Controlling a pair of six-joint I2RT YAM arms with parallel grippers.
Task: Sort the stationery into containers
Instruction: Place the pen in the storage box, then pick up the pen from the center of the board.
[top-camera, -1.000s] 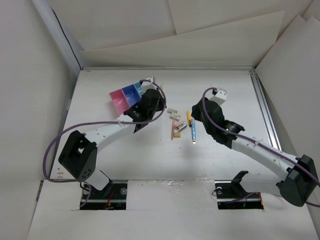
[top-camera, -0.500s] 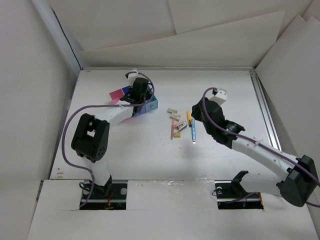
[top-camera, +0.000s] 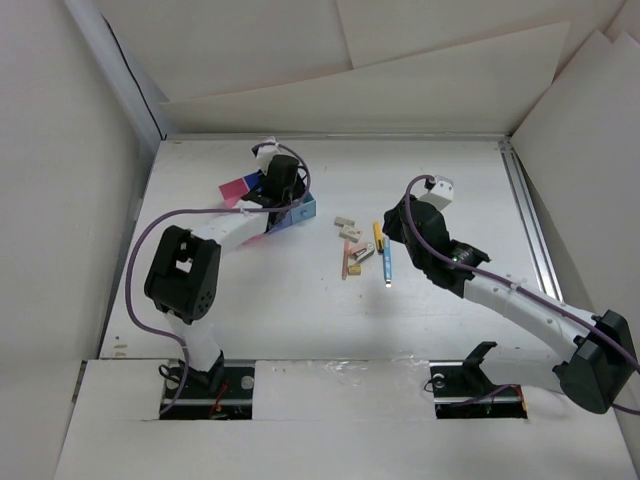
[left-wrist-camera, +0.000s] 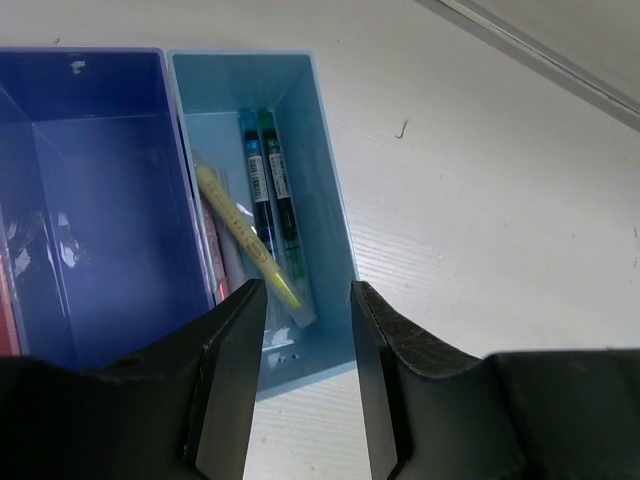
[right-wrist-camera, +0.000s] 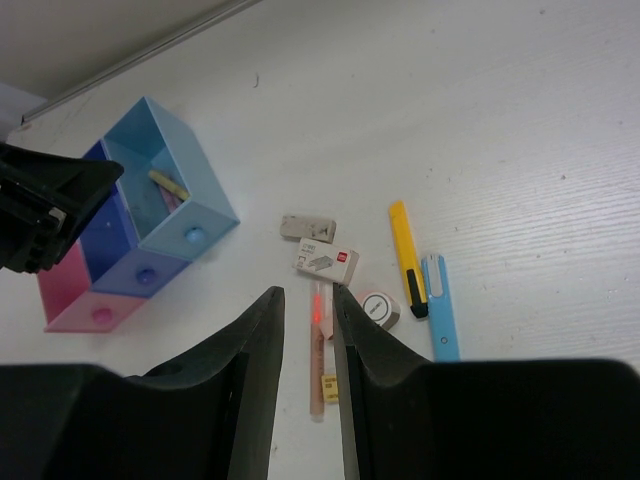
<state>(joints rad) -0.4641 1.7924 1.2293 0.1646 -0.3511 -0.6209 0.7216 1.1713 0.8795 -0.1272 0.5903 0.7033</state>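
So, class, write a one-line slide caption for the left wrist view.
Left tool, open, hovers above the light blue tray holding several pens, dark blue tray alongside.

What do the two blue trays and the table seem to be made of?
Dark blue tray: likely glossy moulded plastic; its walls carry bright reflections. Light blue tray: likely the same plastic, with smooth thin walls. Table: matte white board, perhaps painted; fine parallel lines cross it.

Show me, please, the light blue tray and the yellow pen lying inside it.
light blue tray (left-wrist-camera: 320, 190): left wrist view, on its right inner wall.
yellow pen (left-wrist-camera: 245, 238): left wrist view, on the middle of its barrel.
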